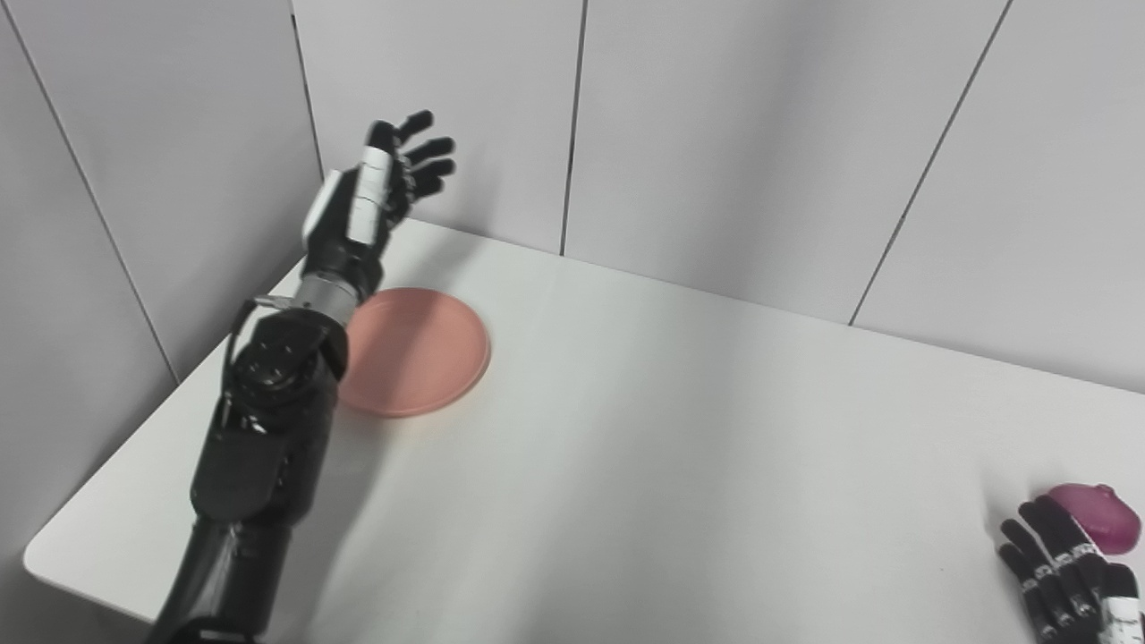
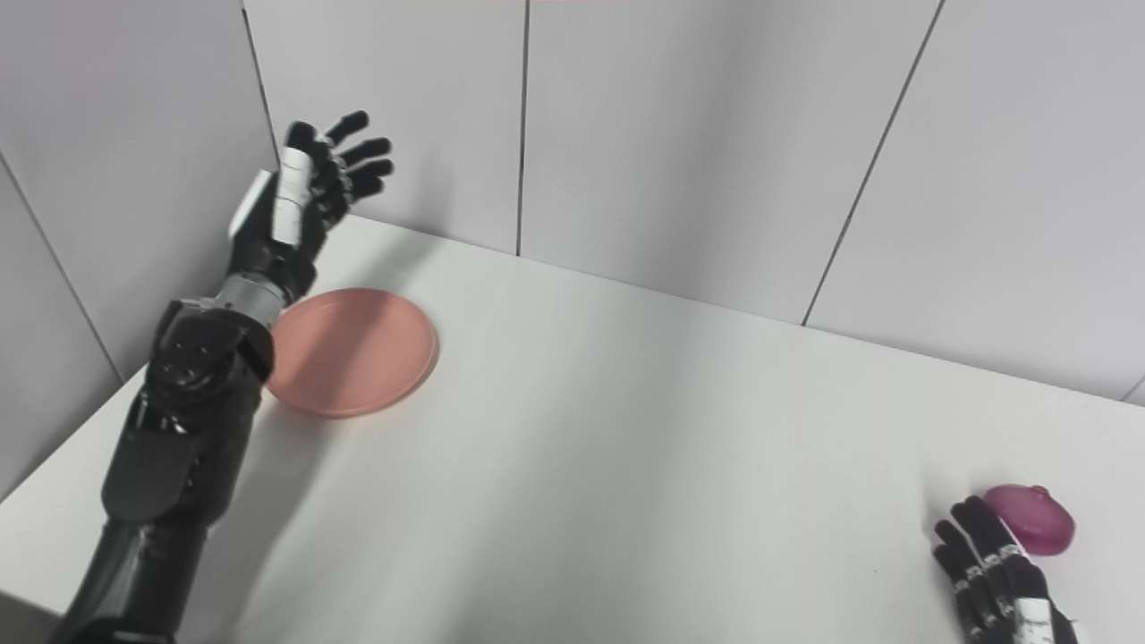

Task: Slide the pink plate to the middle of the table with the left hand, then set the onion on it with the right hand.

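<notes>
Right hand [image 2: 1002, 572]: nearest of all, at the bottom right corner, partly cut off by the picture's edge. Its dark fingers [image 1: 1047, 546] are spread apart and point up the bench, holding nothing. The fingertips reach close to the onion, and from these views I cannot tell whether they touch it.
Onion [image 1: 1098, 516]: a purple-red onion lying on the bench at the near right, just beyond the right hand's fingertips and well apart from the plate.
Bench [image 1: 680, 429]: a white top that runs from the near edge up to the wall, with a rounded corner at the near left.
Left arm [image 1: 259, 429]: black, entering from the bottom left and reaching up along the left side of the bench; its forearm covers the plate's left edge in both views.
Pink plate [image 1: 420, 353]: round and shallow, lying flat on the far left part of the bench, near the corner and away from the middle. Nothing lies on it.
Left hand [image 1: 385, 183]: raised above the bench beyond the plate, close to the wall, fingers wide apart and holding nothing; it does not touch the plate.
Wall [image 1: 733, 134]: grey panels with dark seams, closing off the bench at the back and on the left.
</notes>
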{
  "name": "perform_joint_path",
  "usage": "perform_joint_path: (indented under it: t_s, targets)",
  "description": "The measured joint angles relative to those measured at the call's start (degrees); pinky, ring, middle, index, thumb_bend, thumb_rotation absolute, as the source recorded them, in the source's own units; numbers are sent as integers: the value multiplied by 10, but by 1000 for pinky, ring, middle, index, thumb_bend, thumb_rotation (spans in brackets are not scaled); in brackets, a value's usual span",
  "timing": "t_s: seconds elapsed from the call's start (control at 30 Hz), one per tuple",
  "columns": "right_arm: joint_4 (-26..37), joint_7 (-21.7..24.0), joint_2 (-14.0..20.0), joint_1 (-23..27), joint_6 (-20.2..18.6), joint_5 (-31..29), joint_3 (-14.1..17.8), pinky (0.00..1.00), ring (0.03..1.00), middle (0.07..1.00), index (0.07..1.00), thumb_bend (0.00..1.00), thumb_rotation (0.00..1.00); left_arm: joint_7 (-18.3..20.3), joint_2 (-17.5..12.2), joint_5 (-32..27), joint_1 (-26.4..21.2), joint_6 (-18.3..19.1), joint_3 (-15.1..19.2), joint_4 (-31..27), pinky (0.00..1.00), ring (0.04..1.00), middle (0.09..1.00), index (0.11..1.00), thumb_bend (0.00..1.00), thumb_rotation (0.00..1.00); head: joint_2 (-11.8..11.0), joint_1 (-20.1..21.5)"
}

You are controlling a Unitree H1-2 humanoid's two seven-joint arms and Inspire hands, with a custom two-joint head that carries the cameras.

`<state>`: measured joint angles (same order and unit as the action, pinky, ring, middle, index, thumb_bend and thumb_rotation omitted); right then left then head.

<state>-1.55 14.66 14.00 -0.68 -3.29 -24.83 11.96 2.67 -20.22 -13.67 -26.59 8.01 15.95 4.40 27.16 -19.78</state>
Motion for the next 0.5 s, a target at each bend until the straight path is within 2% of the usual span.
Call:
perform_joint_path:
  t_s: [0.13, 0.23, 0.4, 0.5]
  targets:
    - [0, -1, -1, 0, 0, 1, 0, 938, 906, 901, 864, 899, 764, 22, -25, -12, -38, -77, 20, 113, 783, 808, 804, 834, 992, 988, 1, 2]
    - [2, -1, -1, 0, 0, 2, 0, 923, 903, 901, 858, 903, 767, 38, -45, -13, -58, -120, 25, 195, 770, 803, 802, 837, 1000, 975, 2, 2]
    - [3, -2, -1, 0, 0, 5, 0, 884, 886, 886, 835, 926, 761, 54, -69, -12, -74, -168, 26, 296, 767, 787, 790, 857, 967, 982, 2, 4]
    - [3, -2, -2, -1, 0, 6, 0, 908, 898, 898, 843, 927, 754, 54, -79, -12, -83, -184, 29, 340, 797, 790, 795, 856, 951, 971, 1, 3]
